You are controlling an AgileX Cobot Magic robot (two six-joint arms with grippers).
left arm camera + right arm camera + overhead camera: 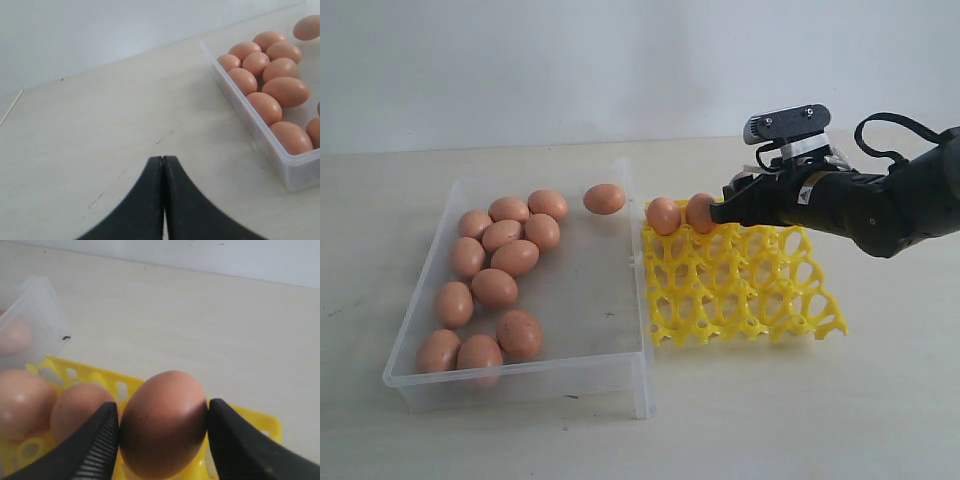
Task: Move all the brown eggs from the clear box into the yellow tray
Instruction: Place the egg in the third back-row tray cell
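Note:
My right gripper (162, 415) is shut on a brown egg (162, 422), one finger on each side, over the back row of the yellow tray (740, 290). Two more brown eggs (663, 215) (700, 212) sit in that row's cups right beside it. In the exterior view the right gripper (728, 208) hides the held egg. The clear box (575, 375) lies left of the tray with several brown eggs (495, 288) clustered along its left side and one egg (605, 198) apart at its back. My left gripper (163, 161) is shut and empty over bare table, left of the box (260, 135).
The box's right wall touches the tray's left edge. The pale table (800, 400) spreads around both, with a light wall behind. The right arm (880, 205) reaches in from the right over the tray's back edge.

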